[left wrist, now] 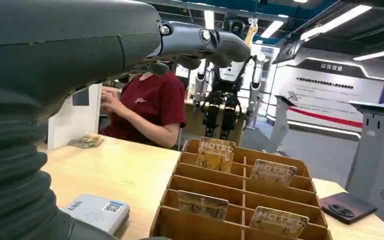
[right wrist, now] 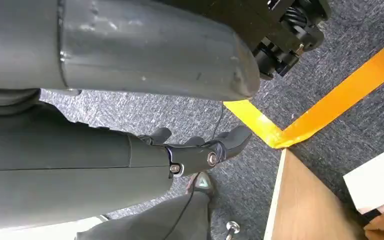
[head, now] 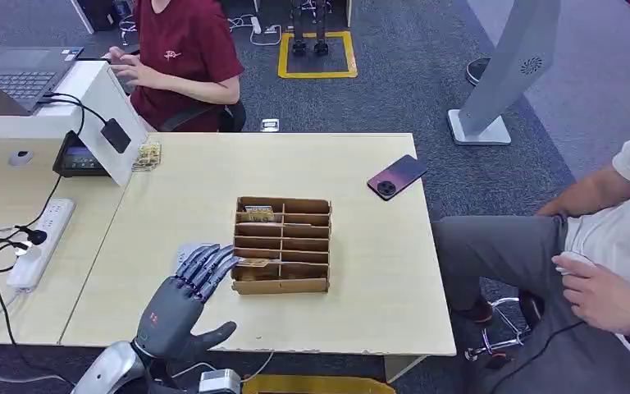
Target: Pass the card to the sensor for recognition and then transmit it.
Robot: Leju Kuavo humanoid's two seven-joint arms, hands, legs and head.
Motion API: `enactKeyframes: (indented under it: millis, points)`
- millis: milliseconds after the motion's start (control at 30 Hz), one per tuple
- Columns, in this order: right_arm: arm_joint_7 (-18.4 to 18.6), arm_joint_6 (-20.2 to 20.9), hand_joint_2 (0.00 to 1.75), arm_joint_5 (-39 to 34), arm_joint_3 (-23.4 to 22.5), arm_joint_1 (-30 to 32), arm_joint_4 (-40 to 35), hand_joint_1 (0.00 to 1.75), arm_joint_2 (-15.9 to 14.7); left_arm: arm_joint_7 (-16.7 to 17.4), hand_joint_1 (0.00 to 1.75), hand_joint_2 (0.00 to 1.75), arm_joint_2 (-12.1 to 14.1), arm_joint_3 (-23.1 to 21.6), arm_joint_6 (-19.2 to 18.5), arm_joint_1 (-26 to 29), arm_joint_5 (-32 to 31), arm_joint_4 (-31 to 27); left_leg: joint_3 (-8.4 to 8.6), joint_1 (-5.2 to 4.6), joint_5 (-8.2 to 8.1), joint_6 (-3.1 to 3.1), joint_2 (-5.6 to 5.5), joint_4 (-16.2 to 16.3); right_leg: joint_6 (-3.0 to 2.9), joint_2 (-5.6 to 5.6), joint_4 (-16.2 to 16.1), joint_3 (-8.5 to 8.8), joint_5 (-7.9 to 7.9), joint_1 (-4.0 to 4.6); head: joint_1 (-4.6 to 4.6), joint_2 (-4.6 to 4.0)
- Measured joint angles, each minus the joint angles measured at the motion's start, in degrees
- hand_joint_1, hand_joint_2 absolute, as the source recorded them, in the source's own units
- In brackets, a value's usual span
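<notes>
Where blue-grey carpet (head: 426, 82) surrounds it, wooden table (head: 377, 271) bears, seemingly, phone (head: 396, 176).

cards (left wrist: 215, 154): upright in cardboard organizer slots | sensor (left wrist: 97, 212): flat beside organizer

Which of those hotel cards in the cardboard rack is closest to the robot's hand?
The card in the rack's near left slot, right at the left hand's fingertips. The other visible cards stand in other slots.
</notes>
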Motion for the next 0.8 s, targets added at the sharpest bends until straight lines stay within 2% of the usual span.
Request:
enactKeyframes:
  millis: [133, 233, 367, 500, 533, 633, 800]
  points:
    - [-0.2, -0.1, 0.0, 0.2, -0.1, 0.0, 0.0, 0.0, 0.0, -3.1, 0.0, 1.75, 0.4, -0.2, -1.9, 0.7, 4.8, -0.8, 0.01, 0.0, 0.0, 0.0, 0.0, 0.0, 0.0, 0.01, 0.0, 0.0, 0.0, 0.0, 0.0, 0.0]
    - [-0.2, -0.1, 0.0, 0.5, -0.2, 0.1, 0.0, 0.0, 0.0, -4.0, 0.0, 1.75, 0.5, -1.3, -3.1, 0.9, 5.2, -1.2, 0.01, 0.0, 0.0, 0.0, -0.02, 0.0, 0.0, -0.01, 0.0, 0.0, 0.0, 0.0, -0.02, 0.0]
    - [-0.5, 0.0, 0.0, 0.6, -0.5, 0.0, 0.0, 0.0, 0.0, -0.1, 0.0, 1.75, 0.2, -4.0, -2.8, -0.5, -1.6, -0.3, 0.01, -0.01, 0.0, 0.0, -0.02, 0.0, 0.0, -0.02, 0.0, 0.0, 0.0, 0.0, 0.0, 0.0]
    - [-1.0, 0.2, 0.0, 1.0, -1.0, 0.0, 0.0, 0.0, 0.0, 7.8, 0.0, 1.75, -2.1, -5.5, -0.1, -2.9, -6.7, 4.9, 0.02, -0.02, 0.0, 0.0, -0.02, 0.0, -0.02, -0.02, 0.0, 0.02, 0.04, -0.01, -0.02, 0.0]
    - [-1.0, 0.2, 0.0, 1.2, -1.0, 0.0, -0.1, 0.0, 0.0, 8.7, 0.0, 1.75, -2.9, -5.5, 0.3, -3.5, -7.1, 6.1, 0.02, -0.02, 0.02, 0.03, -0.02, 0.0, -0.02, -0.02, 0.0, 0.02, 0.05, -0.01, 0.0, 0.0]
    - [-0.9, 0.4, 0.0, 1.4, -1.0, -0.1, -0.1, 0.0, 0.0, 9.5, 0.0, 1.75, -5.0, -5.4, 0.3, -5.0, -7.8, 9.7, 0.01, -0.02, 0.04, 0.06, -0.05, 0.0, -0.02, -0.09, 0.0, 0.03, 0.05, -0.01, -0.02, 0.0]
    - [-0.9, 0.8, 0.0, 1.8, -1.0, -0.1, -0.3, 0.0, 0.0, 10.5, 0.0, 1.75, -7.9, -3.9, 0.3, -5.7, -9.4, 12.5, 0.01, -0.01, 0.04, 0.06, -0.04, 0.0, -0.02, -0.08, 0.0, 0.01, 0.05, -0.01, -0.02, 0.0]
